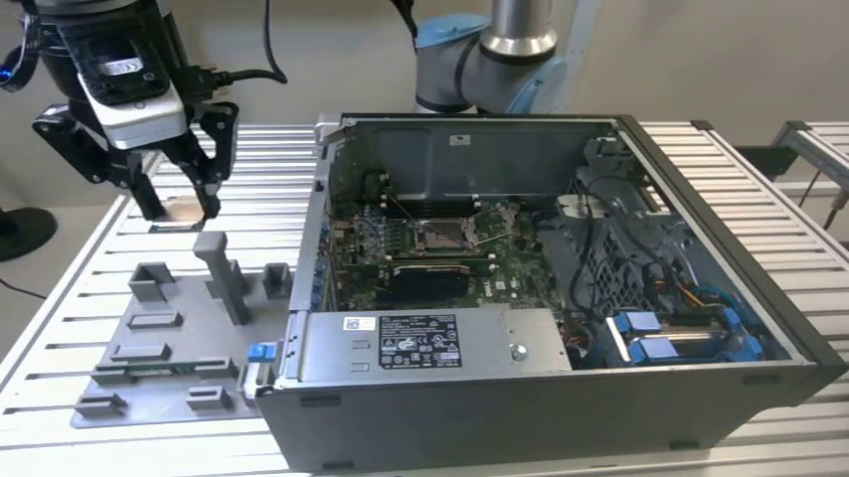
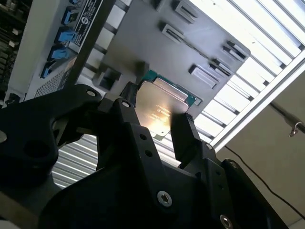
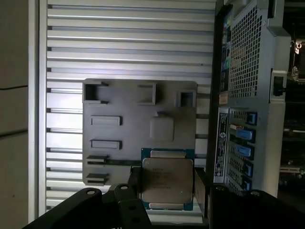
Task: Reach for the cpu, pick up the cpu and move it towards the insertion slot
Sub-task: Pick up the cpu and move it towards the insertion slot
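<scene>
So the claw is clenched on the cpu, with one of the fingers on each side edge and the chip pinched flat between them. From the exterior view it looks lifted, hanging over the table just past the far end of the grey fixture plate. That's well apart from the insertion slot, which sits deep inside the computer case.

My worries: it's an edge grip on a thin, slick part, so any jerk could let it rotate or slip out. The case wall stands right between claw and socket, so a low path would clip it. And if the chip arrives tilted or off-square, it'd probably catch the socket frame instead of sitting flat.
</scene>
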Robot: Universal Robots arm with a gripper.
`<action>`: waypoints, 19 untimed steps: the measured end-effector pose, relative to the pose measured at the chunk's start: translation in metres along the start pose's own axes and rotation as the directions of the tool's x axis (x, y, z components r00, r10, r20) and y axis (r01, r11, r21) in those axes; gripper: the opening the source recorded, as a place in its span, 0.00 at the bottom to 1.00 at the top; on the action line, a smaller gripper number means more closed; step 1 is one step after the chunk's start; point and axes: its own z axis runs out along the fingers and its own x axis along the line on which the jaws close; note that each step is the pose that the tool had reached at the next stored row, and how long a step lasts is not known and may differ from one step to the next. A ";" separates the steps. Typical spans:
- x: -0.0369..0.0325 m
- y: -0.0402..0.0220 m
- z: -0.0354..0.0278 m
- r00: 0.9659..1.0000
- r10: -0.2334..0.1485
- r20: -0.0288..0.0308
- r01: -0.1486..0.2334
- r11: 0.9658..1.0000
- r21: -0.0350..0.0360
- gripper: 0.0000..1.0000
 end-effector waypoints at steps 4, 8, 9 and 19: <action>-0.0081 -0.0002 -0.0001 1.000 0.000 0.000 0.000 1.000 0.000 0.00; -0.0170 -0.0003 -0.0001 1.000 0.000 0.000 0.000 1.000 0.000 0.00; -0.0191 -0.0004 0.0000 1.000 0.000 0.000 0.000 1.000 0.000 0.00; -0.0408 -0.0008 -0.0001 1.000 0.000 0.000 0.000 1.000 0.000 0.00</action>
